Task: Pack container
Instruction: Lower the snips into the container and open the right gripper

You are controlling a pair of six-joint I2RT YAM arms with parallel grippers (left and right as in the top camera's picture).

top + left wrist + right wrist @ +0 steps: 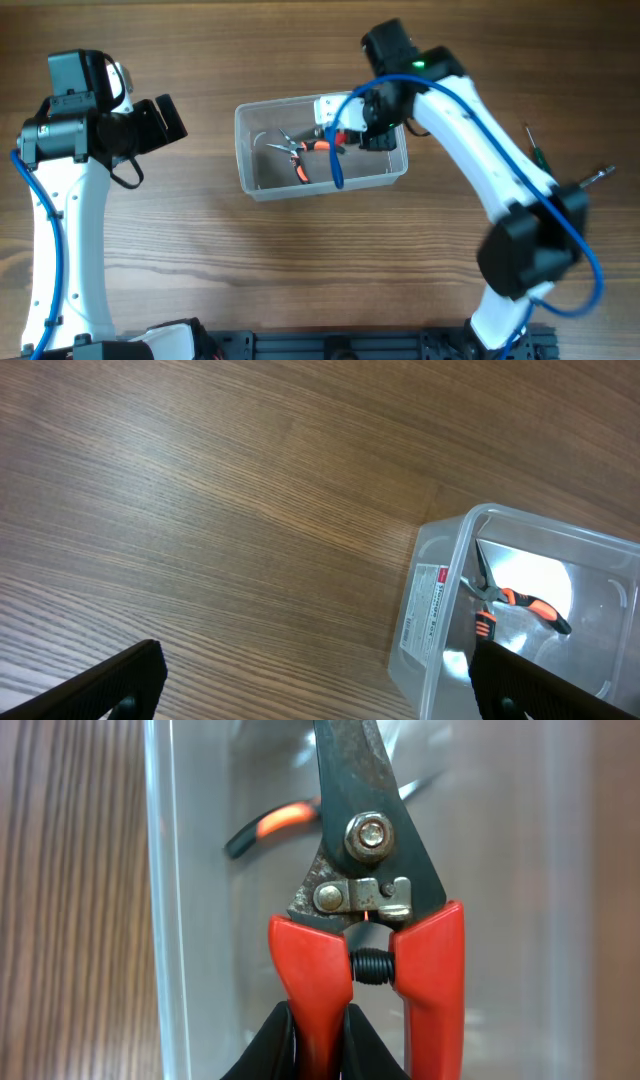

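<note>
The clear plastic container sits mid-table; it also shows in the left wrist view and the right wrist view. Orange-handled pliers lie inside it, also seen from the left wrist. My right gripper is shut on one red handle of the red-handled snips and holds them over the container's right half, blades pointing in. In the right wrist view the fingers pinch the left handle. My left gripper is open and empty, left of the container, over bare table.
A green-handled screwdriver and another tool lie at the right, beyond my right arm. The wooden table surrounds the container. A white label is on the container's short wall.
</note>
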